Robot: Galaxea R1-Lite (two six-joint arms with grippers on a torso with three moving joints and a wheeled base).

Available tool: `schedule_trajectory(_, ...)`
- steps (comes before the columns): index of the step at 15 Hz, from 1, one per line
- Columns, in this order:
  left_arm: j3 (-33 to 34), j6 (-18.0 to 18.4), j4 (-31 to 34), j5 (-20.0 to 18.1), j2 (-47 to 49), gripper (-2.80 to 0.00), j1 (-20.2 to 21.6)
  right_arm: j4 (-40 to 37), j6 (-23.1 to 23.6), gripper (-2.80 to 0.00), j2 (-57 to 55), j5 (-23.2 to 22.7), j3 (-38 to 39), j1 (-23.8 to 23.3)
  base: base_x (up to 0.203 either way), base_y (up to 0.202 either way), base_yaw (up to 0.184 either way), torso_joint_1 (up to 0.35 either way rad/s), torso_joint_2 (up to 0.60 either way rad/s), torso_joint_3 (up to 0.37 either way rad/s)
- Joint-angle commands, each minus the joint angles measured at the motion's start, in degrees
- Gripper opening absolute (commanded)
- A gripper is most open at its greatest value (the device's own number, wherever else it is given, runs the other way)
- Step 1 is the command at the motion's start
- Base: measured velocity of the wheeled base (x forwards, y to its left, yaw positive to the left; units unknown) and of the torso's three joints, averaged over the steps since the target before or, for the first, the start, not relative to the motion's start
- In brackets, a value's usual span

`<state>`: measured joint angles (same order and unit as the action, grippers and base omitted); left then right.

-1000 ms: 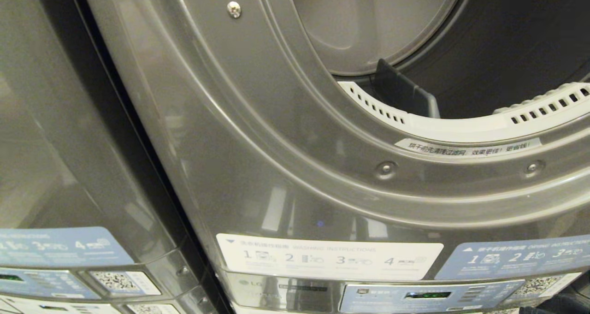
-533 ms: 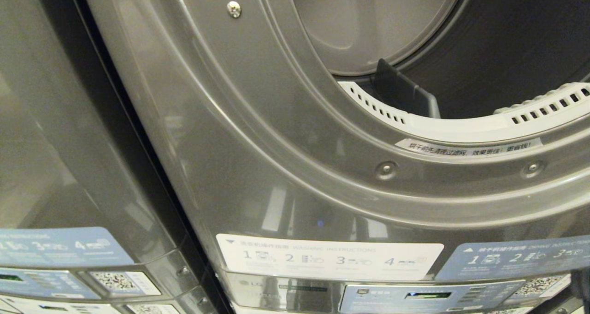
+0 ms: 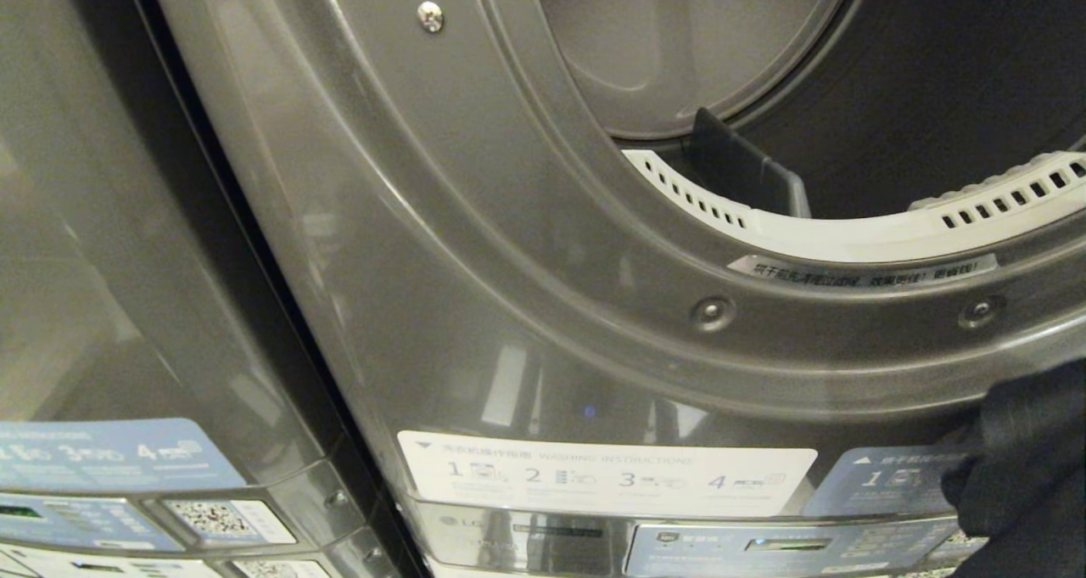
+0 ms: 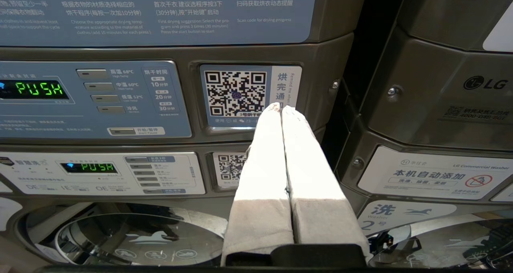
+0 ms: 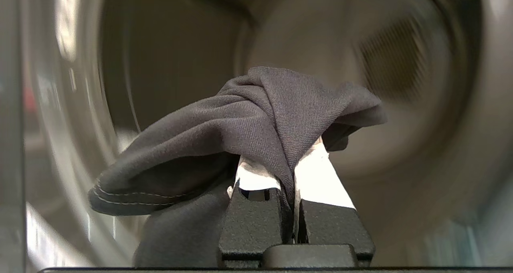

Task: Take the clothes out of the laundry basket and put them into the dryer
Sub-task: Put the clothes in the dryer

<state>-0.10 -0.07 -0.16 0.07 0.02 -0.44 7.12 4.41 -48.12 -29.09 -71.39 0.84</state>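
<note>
One dark garment [image 5: 256,116] is pinched between the jaws of the right gripper [image 5: 290,164], which are closed tight on a bunched fold of it. Loose cloth is draped over both fingers [image 5: 320,180] and hangs off to one side, a stitched hem showing at its edge. In the head view the same cloth [image 3: 1027,468] is seen at the lower right corner, in front of the dryer [image 3: 509,306] and below its open drum mouth [image 3: 848,94]; no clothes can be seen inside the drum. The laundry basket is not in view.

The fabric is judged soft, light and limp: it will sag, swing and trail, so the hanging part could catch on the door rim or the white lint filter [image 3: 848,234]. A grip on a gathered bunch, as here, is judged sound.

The left gripper [image 4: 281,110] is parked with its jaws shut and empty, pointed at a control panel [image 4: 96,100] with a QR sticker [image 4: 235,94].
</note>
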Motion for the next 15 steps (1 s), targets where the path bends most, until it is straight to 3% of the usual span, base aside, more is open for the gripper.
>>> schedule_trajectory(1, 0.0, 0.0, 0.0, 0.0, -0.1, -2.8, 0.0, 3.4, -0.7, -2.8, -15.2, -1.3, -9.2, 2.2, 0.0, 0.0, 0.0, 0.0, 0.0, 0.0)
schedule_trajectory(3, 0.0, 0.0, 0.0, 0.0, -0.1, -2.8, 0.0, 9.3, -0.7, -2.8, -24.9, -0.4, -18.3, 4.1, 0.0, 0.0, 0.0, 0.0, 0.0, 0.0)
schedule_trajectory(6, 0.0, 0.0, 0.0, 0.0, -0.1, -2.8, 0.0, 17.9, 2.8, -2.8, -38.3, 7.1, -29.6, 8.9, 0.0, 0.0, 0.0, 0.0, 0.0, 0.0)
schedule_trajectory(10, 0.0, 0.0, 0.0, 0.0, -0.1, -2.8, 0.0, 30.3, 12.9, -2.8, -52.7, 24.2, -39.6, 25.8, 0.0, 0.0, 0.0, -0.001, 0.01, 0.002)
schedule_trajectory(12, 0.0, 0.0, 0.0, 0.0, 0.0, -2.8, 0.0, 35.6, 20.2, -2.8, -58.3, 36.0, -40.7, 33.3, 0.0, 0.0, 0.0, 0.0, 0.0, 0.0)
schedule_trajectory(15, 0.0, 0.0, 0.0, 0.0, -0.1, -2.8, 0.0, 35.9, 27.5, -2.8, -61.6, 46.8, -42.2, 34.9, 0.0, 0.0, 0.0, 0.0, 0.0, 0.0)
